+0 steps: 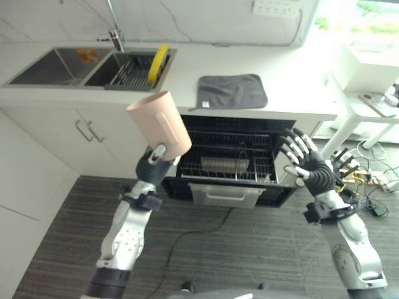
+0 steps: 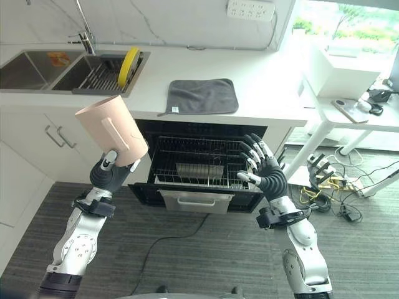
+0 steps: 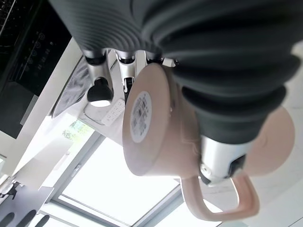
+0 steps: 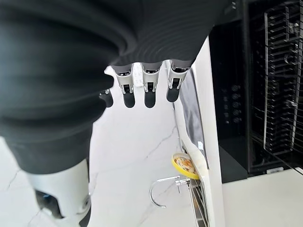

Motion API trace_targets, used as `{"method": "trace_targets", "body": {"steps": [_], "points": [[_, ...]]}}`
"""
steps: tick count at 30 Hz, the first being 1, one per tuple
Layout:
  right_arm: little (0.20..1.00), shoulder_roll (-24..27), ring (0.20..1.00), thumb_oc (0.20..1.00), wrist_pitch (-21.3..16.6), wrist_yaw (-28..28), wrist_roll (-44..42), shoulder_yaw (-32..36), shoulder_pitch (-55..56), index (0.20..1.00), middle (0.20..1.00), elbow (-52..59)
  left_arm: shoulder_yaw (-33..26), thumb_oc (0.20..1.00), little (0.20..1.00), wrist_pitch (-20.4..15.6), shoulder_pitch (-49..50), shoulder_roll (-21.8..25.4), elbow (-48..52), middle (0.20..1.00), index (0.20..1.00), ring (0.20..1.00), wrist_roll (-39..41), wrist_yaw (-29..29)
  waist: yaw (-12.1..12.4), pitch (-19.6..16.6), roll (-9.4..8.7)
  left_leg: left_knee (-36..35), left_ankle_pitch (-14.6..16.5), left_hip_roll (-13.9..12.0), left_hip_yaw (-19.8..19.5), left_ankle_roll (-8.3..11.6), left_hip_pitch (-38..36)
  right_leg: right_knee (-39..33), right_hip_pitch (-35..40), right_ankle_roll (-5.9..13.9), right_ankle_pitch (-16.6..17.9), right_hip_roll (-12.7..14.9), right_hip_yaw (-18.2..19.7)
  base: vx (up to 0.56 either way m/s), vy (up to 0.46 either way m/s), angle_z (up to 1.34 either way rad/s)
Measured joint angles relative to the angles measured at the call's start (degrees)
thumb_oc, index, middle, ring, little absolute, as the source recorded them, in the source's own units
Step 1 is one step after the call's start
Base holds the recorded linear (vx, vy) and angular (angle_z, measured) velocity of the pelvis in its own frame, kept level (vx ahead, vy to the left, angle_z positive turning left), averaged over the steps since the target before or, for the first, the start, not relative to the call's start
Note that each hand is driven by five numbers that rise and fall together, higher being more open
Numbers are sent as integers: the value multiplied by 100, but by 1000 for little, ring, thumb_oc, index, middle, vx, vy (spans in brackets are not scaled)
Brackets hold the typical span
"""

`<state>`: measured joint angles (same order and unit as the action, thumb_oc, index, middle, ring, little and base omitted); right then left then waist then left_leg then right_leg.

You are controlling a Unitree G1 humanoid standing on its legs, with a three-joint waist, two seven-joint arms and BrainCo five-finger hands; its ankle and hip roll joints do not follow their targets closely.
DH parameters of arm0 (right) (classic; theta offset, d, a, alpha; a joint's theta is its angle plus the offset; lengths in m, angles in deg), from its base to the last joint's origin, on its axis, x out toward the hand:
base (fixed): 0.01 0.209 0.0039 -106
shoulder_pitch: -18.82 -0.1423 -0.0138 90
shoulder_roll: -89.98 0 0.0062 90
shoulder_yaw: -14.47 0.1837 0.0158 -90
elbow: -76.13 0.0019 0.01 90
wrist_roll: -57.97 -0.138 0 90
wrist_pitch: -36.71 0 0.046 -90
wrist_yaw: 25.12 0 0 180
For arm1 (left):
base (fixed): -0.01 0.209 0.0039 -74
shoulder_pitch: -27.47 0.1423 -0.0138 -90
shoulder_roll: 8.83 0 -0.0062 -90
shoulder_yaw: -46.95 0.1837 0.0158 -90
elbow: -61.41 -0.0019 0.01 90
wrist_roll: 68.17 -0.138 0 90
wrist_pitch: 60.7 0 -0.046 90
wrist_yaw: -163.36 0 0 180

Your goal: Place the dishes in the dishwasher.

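Pink mug (image 1: pixel 159 123) gripped in left hand (image 1: pixel 154 163), handle visible | right hand (image 1: pixel 304 162) spread, empty

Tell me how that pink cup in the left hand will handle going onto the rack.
The pink cup looks rigid and probably light, likely plastic. The left hand grips it low, so it may tilt. Its tall, tapered shape could tip on the dishwasher rack wires.

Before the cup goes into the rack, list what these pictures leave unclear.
- Inside of the pink cup in the left hand: its mouth faces away in both eye views, and the wrist view shows its base.
- Back of the dishwasher rack: hidden under the counter.
- Left sink basin: cut off by the edge in the right eye view.
- Yellow plate: seen edge-on, its face is unreadable.
- The right hand is open and holds nothing.
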<state>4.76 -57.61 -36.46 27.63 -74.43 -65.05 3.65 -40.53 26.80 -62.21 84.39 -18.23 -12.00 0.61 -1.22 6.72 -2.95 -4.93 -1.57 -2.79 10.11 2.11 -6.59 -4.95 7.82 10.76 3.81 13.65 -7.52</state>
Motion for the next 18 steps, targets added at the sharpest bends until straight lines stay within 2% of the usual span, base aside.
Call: {"method": "trace_targets", "body": {"steps": [3,5,7,8,9,10,11,12,14,15,16,17,18], "points": [[1000,-2,1000,1000,3,3,0,4,5,1000,1000,-3,40,200,200,65,0,-19,54,200,200,200,-10,-22,-21,2,5,1,38,2,-5,11,20,67,-49,12,-22,6,-3,68,235,-1],[1000,1,1000,1000,2,-8,0,14,-1,1000,1000,-17,42,200,200,99,10,-24,49,200,200,200,-13,-30,-6,8,30,-2,94,8,1,9,55,399,-274,43,-51,11,46,42,231,-9],[1000,5,1000,1000,1,-29,0,10,35,1000,1000,-20,39,200,200,113,34,-53,43,200,200,200,-59,-32,-22,28,68,-13,148,29,-2,-80,72,1100,-691,44,-59,47,76,37,180,-23],[1000,0,1000,1000,-10,-66,0,11,82,1000,1000,-19,48,200,200,116,42,-37,42,200,200,200,-94,-32,-91,36,24,3,185,92,30,-91,52,1413,-876,40,-54,96,72,54,135,-46],[1000,10,1000,1000,-18,-170,6,-46,156,1000,1000,-21,-14,200,200,114,131,-29,47,200,200,200,-103,-39,-99,70,15,27,216,92,90,-164,60,2067,-1321,-34,10,162,98,70,28,-46],[1000,21,1000,1000,-22,-237,46,-55,195,1000,1000,-19,-24,200,200,115,217,-10,69,200,200,200,-103,-81,-137,61,-6,2,204,97,160,-181,37,2163,-1464,-46,-36,128,90,84,-34,-41],[1000,50,1000,1000,-25,-279,61,-54,209,1000,1000,-19,-30,200,200,115,241,-4,73,200,200,200,-103,-93,-149,43,-61,0,197,100,176,-188,46,2120,-1477,-88,-132,58,79,112,-124,-17],[1000,149,1000,1000,-28,-320,53,-50,206,1000,1000,-18,-39,200,200,117,244,16,70,200,200,200,-89,-117,-153,38,-78,-17,172,68,176,-170,54,1707,-1390,-122,-233,-124,144,100,-148,-4],[1000,287,1000,1000,-36,-329,41,-37,124,1000,1000,-34,-43,200,200,116,222,24,46,200,200,200,-87,-138,-204,38,-81,-36,142,56,163,-156,77,509,-1170,-154,-162,-363,228,87,-187,3],[1000,278,1000,1000,-36,-327,41,-26,118,1000,1000,-33,-40,200,200,115,217,24,40,200,200,200,-87,-141,-228,35,-86,-37,140,68,152,-149,76,293,-1121,-138,-124,-371,225,66,-198,21],[1000,253,1000,1000,-35,-312,43,-43,102,1000,1000,-35,-5,200,200,115,241,-13,35,200,200,200,-92,-144,-294,2,-132,-38,121,96,108,-138,18,-46,-1002,-143,220,-337,189,85,-288,13],[1000,249,1000,1000,-32,-306,45,-62,96,1000,1000,-36,28,200,200,116,281,-75,36,200,200,200,-93,-146,-293,15,-55,-38,141,46,114,-21,-55,-44,-968,-263,538,-419,158,103,-346,7],[1000,258,1000,1000,-33,-288,45,-68,64,1000,1000,-55,30,200,200,114,341,-145,56,200,200,200,-94,-146,-293,17,102,-5,109,-67,112,65,-53,-8,-937,-322,501,-528,121,113,-411,-8]]}}
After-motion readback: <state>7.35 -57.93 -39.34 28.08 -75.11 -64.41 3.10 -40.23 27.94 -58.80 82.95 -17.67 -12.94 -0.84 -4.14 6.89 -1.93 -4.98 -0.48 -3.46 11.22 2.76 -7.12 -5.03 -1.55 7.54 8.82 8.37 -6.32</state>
